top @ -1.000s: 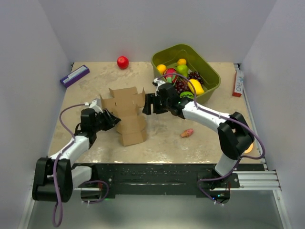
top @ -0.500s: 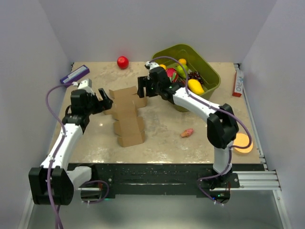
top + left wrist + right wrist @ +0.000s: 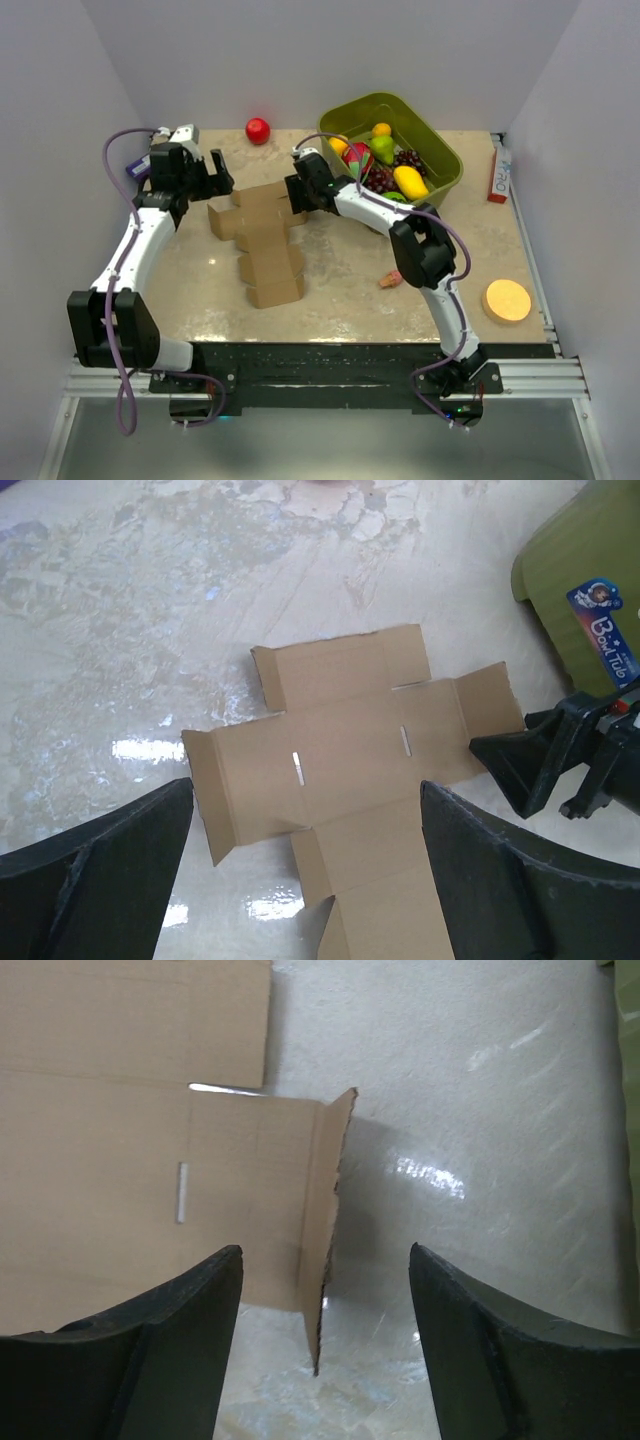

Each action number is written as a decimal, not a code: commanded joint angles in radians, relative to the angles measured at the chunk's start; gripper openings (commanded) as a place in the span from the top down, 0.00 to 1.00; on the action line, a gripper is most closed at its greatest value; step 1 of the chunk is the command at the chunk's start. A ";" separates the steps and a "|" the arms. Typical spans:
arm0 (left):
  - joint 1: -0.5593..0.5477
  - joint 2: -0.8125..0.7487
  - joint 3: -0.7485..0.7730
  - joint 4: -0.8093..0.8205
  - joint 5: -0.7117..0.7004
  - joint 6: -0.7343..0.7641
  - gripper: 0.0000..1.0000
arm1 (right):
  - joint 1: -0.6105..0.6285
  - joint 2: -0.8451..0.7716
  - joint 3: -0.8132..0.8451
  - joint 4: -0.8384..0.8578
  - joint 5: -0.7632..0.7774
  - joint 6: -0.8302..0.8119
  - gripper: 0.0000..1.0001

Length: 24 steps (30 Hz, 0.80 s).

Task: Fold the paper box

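- At desk (image 3: 345,285) centre, paper box (image 3: 262,240) is laid flat.
- At its 1 o'clock, right gripper (image 3: 296,196) is held apart astride a raised flap (image 3: 325,1210), likely for creasing.
- 11 o'clock: left gripper (image 3: 218,180) spread wide, empty.

left end effector (image 3: 214,177) and right end effector (image 3: 293,194) both gape, aimed downward.

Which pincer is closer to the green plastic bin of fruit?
Right. The right pincer is at the right flap of the flat brown cardboard cut-out, just left of the green plastic bin. The left pincer hovers open at the cut-out's left side, across the cardboard from the bin.
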<state>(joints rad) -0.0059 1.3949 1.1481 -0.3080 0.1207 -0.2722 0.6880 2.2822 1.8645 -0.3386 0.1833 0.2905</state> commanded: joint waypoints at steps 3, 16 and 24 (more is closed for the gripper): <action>0.006 0.047 0.033 0.018 0.053 0.039 0.02 | 0.004 -0.003 0.019 0.070 -0.010 -0.037 0.59; 0.037 -0.032 -0.054 0.086 0.140 0.033 0.01 | 0.001 -0.482 -0.414 0.398 -0.079 0.021 1.00; 0.060 -0.062 -0.110 0.155 0.266 0.007 0.00 | 0.001 -0.736 -0.682 0.582 -0.130 0.065 1.00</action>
<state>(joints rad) 0.0391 1.3472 1.0431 -0.2249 0.2966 -0.2512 0.6880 1.6066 1.2671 0.0963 0.0853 0.3187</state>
